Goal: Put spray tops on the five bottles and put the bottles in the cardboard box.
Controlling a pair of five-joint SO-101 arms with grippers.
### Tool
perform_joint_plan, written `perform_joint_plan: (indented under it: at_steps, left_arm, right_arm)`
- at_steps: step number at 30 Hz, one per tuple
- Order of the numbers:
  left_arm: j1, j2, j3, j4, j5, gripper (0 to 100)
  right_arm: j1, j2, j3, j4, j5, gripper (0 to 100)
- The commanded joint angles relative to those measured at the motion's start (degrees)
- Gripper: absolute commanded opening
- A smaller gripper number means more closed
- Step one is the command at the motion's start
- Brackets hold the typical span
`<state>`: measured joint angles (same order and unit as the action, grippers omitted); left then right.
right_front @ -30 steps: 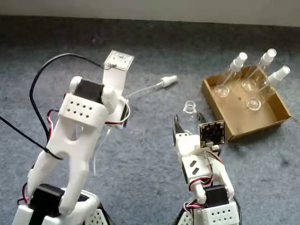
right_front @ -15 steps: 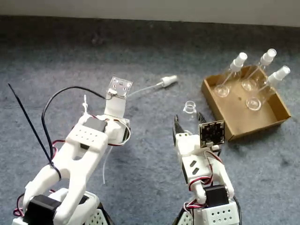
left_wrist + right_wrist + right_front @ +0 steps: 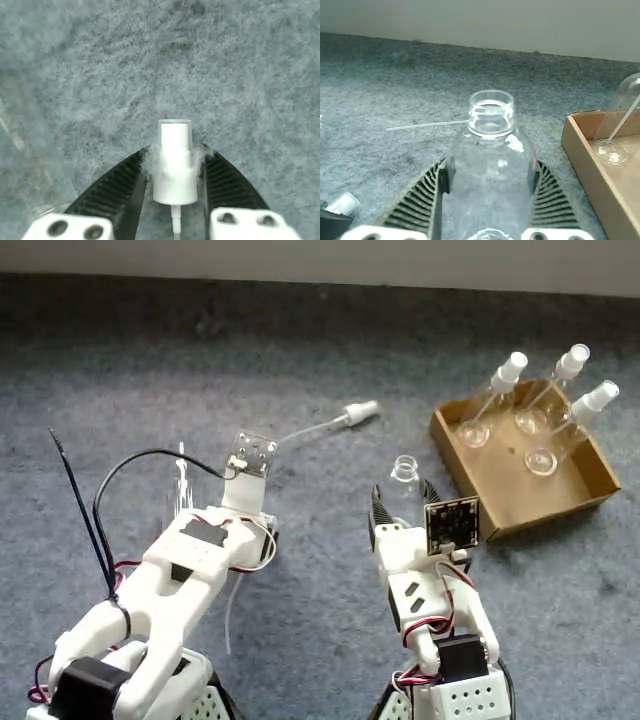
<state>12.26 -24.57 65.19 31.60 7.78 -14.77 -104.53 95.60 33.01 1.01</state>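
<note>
Centrally, the right tool [image 3: 489, 167] is closed around an uncapped clear bottle [image 3: 491, 117] near the cardboard box [image 3: 530, 495], which contains three capped bottles [image 3: 495, 400]. The left tool [image 3: 175, 150] is open around a white spray top [image 3: 174, 170]; another spray top [image 3: 357, 413] lies on the counter [image 3: 300, 330].

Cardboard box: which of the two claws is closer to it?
Right. The right gripper, shut on a clear bottle, sits just beside the box. The left gripper, open around a spray top, is farther off, beyond the right one.
</note>
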Motion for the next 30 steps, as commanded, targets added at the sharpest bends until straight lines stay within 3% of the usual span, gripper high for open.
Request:
perform_joint_plan:
  at_steps: [1, 5, 11, 15, 21, 30]
  left_arm:
    - [0.6, -2.2, -0.3, -0.6, -0.2, 13]
    - [0.4, -2.0, -3.4, 2.4, -7.5, 13]
    - [0.0, -1.6, -17.1, 20.5, -7.8, 13]
    - [-0.5, -1.5, -22.6, 27.9, -8.0, 13]
    - [-0.4, -0.1, -23.6, 29.3, -7.8, 13]
    - [0.0, 18.9, -34.5, 33.8, -7.7, 13]
  right_arm:
    - [-0.4, -0.6, 7.7, 0.4, -0.3, 10.2]
    - [-0.4, -0.6, 7.7, 0.4, -0.3, 10.2]
    - [-0.4, -0.6, 7.7, 0.4, -0.3, 10.2]
    - [-0.4, -0.6, 7.7, 0.4, -0.3, 10.2]
    - [-0.4, -0.5, 7.7, 0.4, -0.3, 10.2]
    - [-0.3, -0.5, 7.7, 0.4, -0.3, 10.2]
